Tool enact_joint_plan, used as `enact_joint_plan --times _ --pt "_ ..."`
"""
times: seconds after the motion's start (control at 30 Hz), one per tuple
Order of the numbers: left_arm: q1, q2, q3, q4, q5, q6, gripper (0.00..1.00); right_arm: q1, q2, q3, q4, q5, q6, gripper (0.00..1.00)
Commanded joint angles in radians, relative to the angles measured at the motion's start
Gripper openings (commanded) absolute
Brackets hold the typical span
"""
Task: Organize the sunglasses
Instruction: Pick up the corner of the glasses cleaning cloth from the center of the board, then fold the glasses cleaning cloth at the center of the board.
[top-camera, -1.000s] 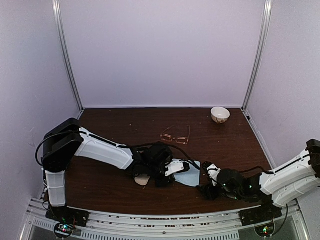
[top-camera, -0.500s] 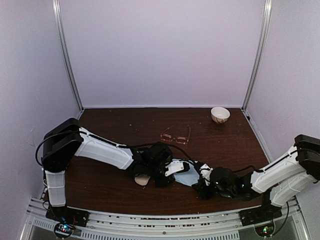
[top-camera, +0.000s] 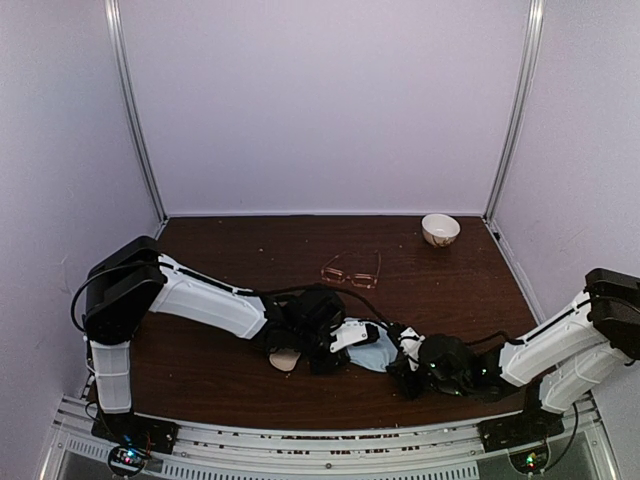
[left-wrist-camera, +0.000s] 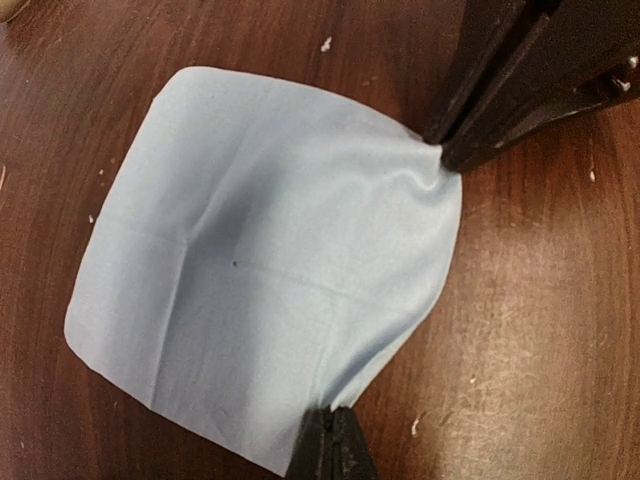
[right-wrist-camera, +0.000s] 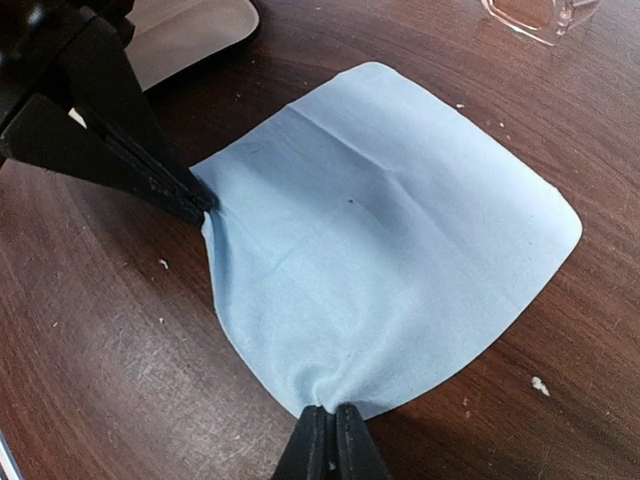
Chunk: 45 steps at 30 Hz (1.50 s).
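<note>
One pair of copper wire-framed sunglasses (top-camera: 351, 270) lies unfolded on the dark wooden table (top-camera: 230, 250), behind both arms; a corner of a lens (right-wrist-camera: 540, 14) shows at the top of the right wrist view. Between the arms a light blue cloth (left-wrist-camera: 260, 260) lies spread on the wood. My left gripper (left-wrist-camera: 335, 440) is shut on one edge of it. My right gripper (right-wrist-camera: 325, 425) is shut on a neighbouring corner, which bunches at the tips. From above, the left gripper (top-camera: 372, 338) and right gripper (top-camera: 402, 358) meet over the cloth (top-camera: 378, 354).
A small cream bowl (top-camera: 440, 229) stands at the table's far right corner. A pale oval thing (top-camera: 285, 359) lies under the left wrist, also visible as the pale oval (right-wrist-camera: 190, 35) behind the left fingers. Lilac walls close in three sides.
My right arm slid left to the cloth and its jaws closed on the cloth's corner. The left arm stayed still, shut on the cloth.
</note>
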Motion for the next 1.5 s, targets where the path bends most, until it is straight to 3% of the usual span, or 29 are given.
enact_joint_plan --times 0.0,0.67,0.87,1.47 --pt "0.011 0.001 -0.014 -0.066 0.007 -0.012 0.00 -0.001 0.003 0.007 -0.098 -0.019 0.012 0.01" --pt "-0.011 -0.109 -0.034 -0.108 0.187 -0.098 0.00 0.000 -0.237 0.053 -0.370 -0.097 0.101 0.00" --pt "-0.011 -0.132 -0.025 -0.118 0.185 -0.097 0.00 -0.001 -0.289 0.062 -0.429 -0.099 0.093 0.00" --pt "0.017 -0.106 0.050 -0.176 0.197 -0.141 0.00 -0.039 -0.231 0.145 -0.492 -0.082 0.080 0.00"
